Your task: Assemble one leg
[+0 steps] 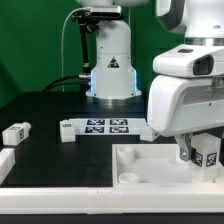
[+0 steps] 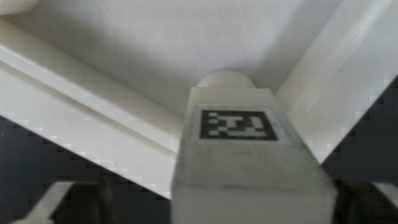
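Observation:
My gripper is closing on a leg, a small white block with black-and-white tags, which is upright over the exterior view's right part of the large white square piece. In the wrist view the leg fills the middle, its tag facing the camera, with my gripper closing on its sides. Its far end points at a raised corner of the square piece. Whether the leg touches the piece is hidden. Another loose leg lies at the exterior view's left.
The marker board lies on the black table behind the square piece, with a small white part at its left end. A white piece sits at the left edge. The robot base stands at the back.

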Controlling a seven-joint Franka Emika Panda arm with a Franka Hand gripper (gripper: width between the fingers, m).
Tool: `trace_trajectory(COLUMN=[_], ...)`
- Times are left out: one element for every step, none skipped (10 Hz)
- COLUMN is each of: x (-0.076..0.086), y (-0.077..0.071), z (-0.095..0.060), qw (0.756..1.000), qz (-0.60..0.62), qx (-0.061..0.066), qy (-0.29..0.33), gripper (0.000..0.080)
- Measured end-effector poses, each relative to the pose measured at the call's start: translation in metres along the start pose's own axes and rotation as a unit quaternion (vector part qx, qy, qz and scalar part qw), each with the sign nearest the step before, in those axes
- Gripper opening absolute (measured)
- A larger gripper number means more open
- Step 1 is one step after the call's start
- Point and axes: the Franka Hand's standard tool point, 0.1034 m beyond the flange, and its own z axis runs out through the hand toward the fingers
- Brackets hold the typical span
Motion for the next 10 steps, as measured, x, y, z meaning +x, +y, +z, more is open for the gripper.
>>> trace_trajectory(x=[-0.0001, 0.0, -0.0002, -0.0003, 0.0003, 0.0006, 0.0, -0.0003, -0.0012, -0.002], y=[0.0001, -0.0001, -0.0001, 0.0, -0.0014, -0.0039, -0.0032, -0.0025, -0.0019, -0.0017], z=[0.0001, 0.0001, 0.0003, 0.0004, 0.0004, 0.0006, 0.0003, 0.0, 0.001, 0.0024], qw=[1.0, 1.0, 1.0, 1.0, 0.997, 0.987, 0.972, 0.95, 0.926, 0.904], qz=[0.0, 0.013, 0.024, 0.03, 0.08, 0.162, 0.234, 0.312, 0.377, 0.426], qx=[0.0, 0.001, 0.001, 0.001, 0.002, -0.001, -0.004, -0.008, -0.014, -0.017], qy=[0.0, 0.0, 0.0, 0.0, 0.0, -0.001, -0.002, -0.004, -0.004, -0.004], gripper=[0.0461, 0.0287, 0.0287, 0.0291, 0.0291, 0.0291, 0.0291, 0.0291, 0.0291, 0.0292])
